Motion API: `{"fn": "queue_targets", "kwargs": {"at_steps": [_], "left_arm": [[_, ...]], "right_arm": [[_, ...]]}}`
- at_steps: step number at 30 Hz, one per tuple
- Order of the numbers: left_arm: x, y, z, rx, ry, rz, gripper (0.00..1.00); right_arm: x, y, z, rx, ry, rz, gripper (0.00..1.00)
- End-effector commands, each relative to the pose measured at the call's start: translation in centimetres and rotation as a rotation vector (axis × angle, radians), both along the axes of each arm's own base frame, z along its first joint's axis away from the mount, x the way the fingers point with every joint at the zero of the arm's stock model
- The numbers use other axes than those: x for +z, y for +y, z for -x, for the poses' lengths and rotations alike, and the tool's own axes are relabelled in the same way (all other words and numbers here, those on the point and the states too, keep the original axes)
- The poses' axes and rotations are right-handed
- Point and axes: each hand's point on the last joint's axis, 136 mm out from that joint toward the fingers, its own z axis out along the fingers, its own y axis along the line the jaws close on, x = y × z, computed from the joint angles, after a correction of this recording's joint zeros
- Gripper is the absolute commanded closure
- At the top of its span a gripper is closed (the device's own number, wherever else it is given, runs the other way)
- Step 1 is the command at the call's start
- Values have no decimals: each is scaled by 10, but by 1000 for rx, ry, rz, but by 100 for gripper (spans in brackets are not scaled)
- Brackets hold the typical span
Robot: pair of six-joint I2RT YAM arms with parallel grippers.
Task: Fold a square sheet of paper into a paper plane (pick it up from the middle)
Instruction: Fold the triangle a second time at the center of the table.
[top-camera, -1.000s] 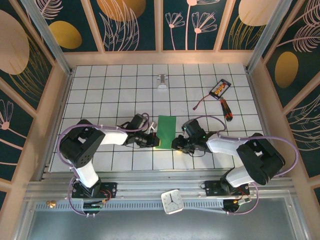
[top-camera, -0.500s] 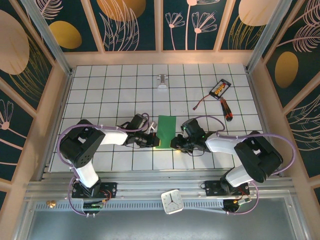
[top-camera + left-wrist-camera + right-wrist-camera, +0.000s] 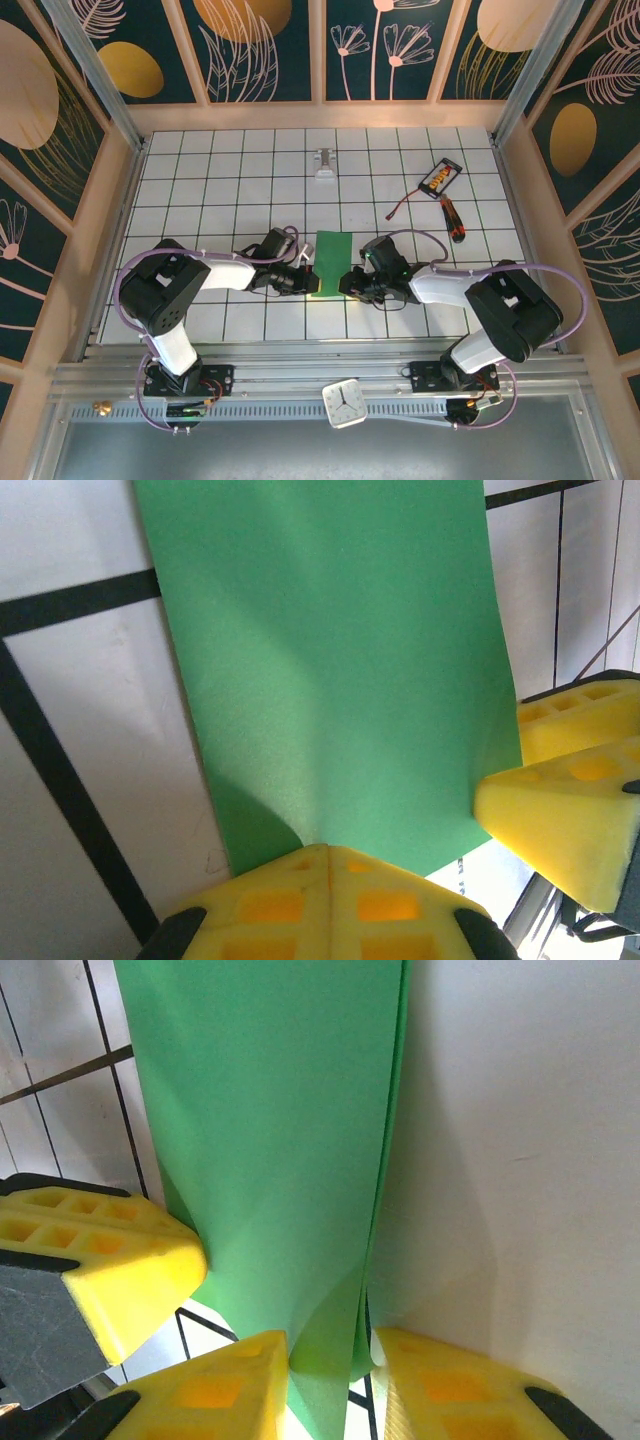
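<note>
left claw (image 3: 328, 858) pinched shut on green paper (image 3: 330, 660), near-left corner | right claw (image 3: 330, 1360) part open, straddling paper's folded near-right edge

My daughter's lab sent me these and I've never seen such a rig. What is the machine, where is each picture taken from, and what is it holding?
Two small robot arms stand bolted side by side at a tiled table's near edge. The wide picture looks down from above and behind; the close-ups come from cameras on each wrist, so the yellow blocks are fingers. Between the arms lies a green sheet of paper, folded over. The left gripper is shut on one edge; the right gripper straddles the opposite edge, jaws part open. Farther back lie a red-handled screwdriver, an orange-and-black pack and a metal clip.
</note>
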Motion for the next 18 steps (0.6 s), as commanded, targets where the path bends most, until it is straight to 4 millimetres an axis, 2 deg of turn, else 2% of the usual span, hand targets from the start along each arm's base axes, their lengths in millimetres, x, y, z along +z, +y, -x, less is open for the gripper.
{"fn": "queue_targets", "kwargs": {"at_steps": [1,18], "left_arm": [[-18,11,15,-19,51,-51,100],[-19,11,15,-21,53,-59,100]], "right_arm": [[7,-1,-8,4,-37,33,71],[11,-6,-11,3,-39,65,76]]}}
